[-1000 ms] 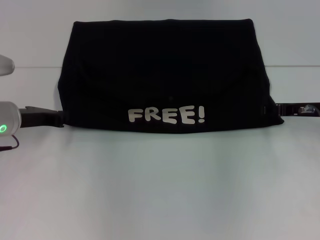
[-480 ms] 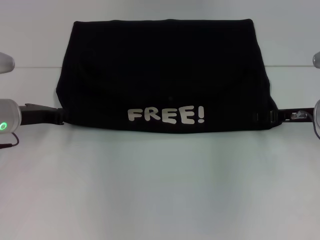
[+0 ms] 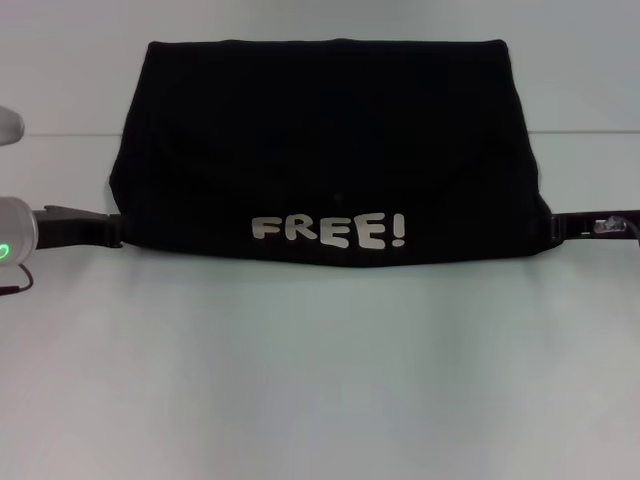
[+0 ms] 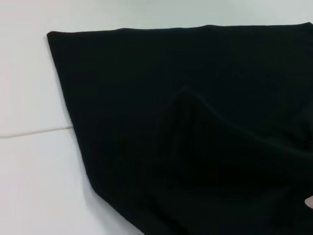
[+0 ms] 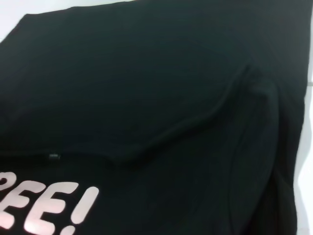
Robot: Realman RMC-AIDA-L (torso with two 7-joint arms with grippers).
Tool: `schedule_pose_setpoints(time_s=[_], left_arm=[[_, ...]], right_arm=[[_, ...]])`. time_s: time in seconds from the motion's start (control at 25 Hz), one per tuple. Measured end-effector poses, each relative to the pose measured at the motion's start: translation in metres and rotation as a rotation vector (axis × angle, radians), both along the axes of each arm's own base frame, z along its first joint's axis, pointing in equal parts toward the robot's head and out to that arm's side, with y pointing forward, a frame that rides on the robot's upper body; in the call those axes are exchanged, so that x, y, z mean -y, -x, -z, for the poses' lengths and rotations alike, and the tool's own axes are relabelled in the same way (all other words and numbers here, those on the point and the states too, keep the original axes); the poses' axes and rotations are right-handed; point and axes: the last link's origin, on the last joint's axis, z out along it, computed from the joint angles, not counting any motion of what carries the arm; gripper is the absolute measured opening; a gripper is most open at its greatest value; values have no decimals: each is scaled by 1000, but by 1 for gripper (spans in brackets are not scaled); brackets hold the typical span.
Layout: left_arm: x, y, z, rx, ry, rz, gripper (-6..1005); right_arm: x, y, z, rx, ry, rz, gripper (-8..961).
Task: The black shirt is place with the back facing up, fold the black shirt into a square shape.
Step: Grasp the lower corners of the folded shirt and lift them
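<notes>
The left claw (image 3: 112,230) is reaching in at the left near corner of the black shirt (image 3: 330,150), which is lying folded wide on the white surface (image 3: 320,380), limp, light and prone to sagging, while the right claw (image 3: 562,225) is meeting the right corner; neither grip is showing clearly enough to tell

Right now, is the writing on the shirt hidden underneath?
No, the silver-white "FREE!" lettering faces up near the front edge of the black shirt.

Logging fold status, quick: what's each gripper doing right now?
Left gripper: at the black shirt's near left corner, grip cannot be told.
Right gripper: at its near right corner, cannot be told.
</notes>
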Motion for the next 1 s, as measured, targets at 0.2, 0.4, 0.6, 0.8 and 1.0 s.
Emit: schedule_pose_setpoints(time_s=[0.2,0.4,0.6,0.8,1.0], left_arm=[[1,4,-1,-2,-22,-10,0],[4,6,1,5,-15,-16,0],[13,-1,0,48,38,-3,0],[28,-3,-7,89,74,-10,1],[47,0,-12,124,131,-23,1]], right_arm=[[4,-2,-3,-28,1,-17,44],[11,-4,-5,-66,10,-47,43],[21,-10,-11,-98,18,-55,42],[36,-15,-18,-119,55,-82,43],[56,-18,-24,-135,122,-142,43]])
